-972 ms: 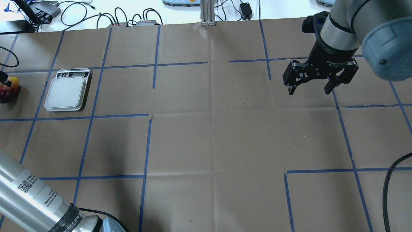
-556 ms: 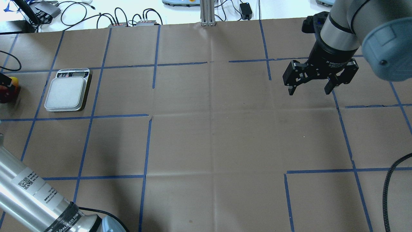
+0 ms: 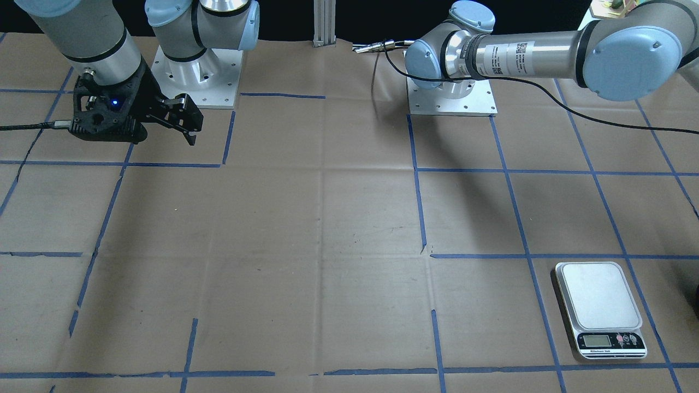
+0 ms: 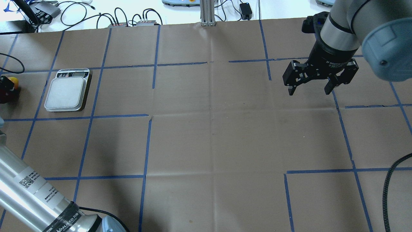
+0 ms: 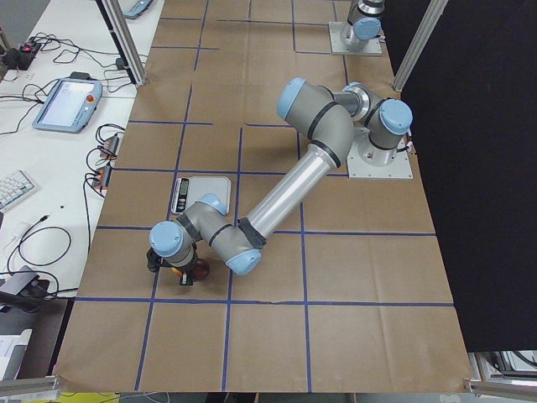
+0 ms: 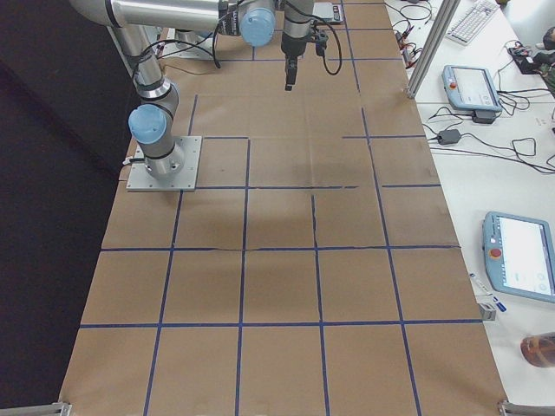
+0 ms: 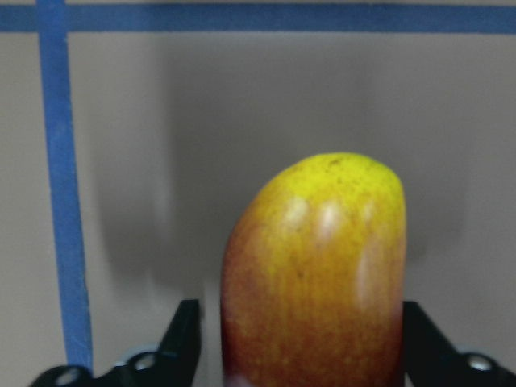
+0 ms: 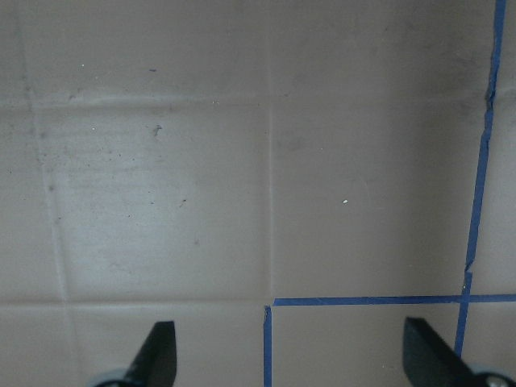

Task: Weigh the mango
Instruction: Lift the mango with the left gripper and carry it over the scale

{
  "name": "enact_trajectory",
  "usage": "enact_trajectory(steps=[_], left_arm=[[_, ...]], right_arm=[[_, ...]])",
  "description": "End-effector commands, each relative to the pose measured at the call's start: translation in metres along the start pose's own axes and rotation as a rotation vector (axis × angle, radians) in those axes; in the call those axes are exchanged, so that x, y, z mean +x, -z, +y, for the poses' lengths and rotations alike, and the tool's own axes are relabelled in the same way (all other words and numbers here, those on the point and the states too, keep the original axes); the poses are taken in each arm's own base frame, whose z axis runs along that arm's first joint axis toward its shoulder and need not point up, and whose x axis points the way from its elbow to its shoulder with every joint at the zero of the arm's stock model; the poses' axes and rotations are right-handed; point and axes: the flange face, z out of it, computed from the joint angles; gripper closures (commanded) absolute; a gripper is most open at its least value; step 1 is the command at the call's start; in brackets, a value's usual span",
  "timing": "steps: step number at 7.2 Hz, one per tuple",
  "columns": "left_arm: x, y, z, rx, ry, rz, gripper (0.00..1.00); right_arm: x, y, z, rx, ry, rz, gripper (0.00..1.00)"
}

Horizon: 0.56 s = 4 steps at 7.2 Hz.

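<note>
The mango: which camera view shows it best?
The left wrist view: the mango fills the frame's middle between the left gripper's fingers, its yellow end clear. Overhead shows only a sliver at the left edge; exterior left shows it small, mostly under the gripper. The other views do not show it.

The mango runs off the bottom edge

- Desk covered in creased brown paper, gridded with blue tape lines.
- White bench along one long side: loose cables, teach pendants, keyboard.
- Black panel on the opposite side.
- Light even, soft shadows.
</note>
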Motion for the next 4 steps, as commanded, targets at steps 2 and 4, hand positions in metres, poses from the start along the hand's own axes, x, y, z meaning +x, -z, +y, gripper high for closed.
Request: enact_trajectory(steps=[2, 4], left_arm=[[0.081, 0.057, 0.011, -0.092, -0.058, 0.089, 1.00], [0.171, 0.062, 0.019, -0.091, -0.077, 0.068, 1.00]], right_arm=[[0.000, 0.000, 0.000, 0.000, 0.000, 0.000, 0.00], [0.000, 0.000, 0.000, 0.000, 0.000, 0.000, 0.00]])
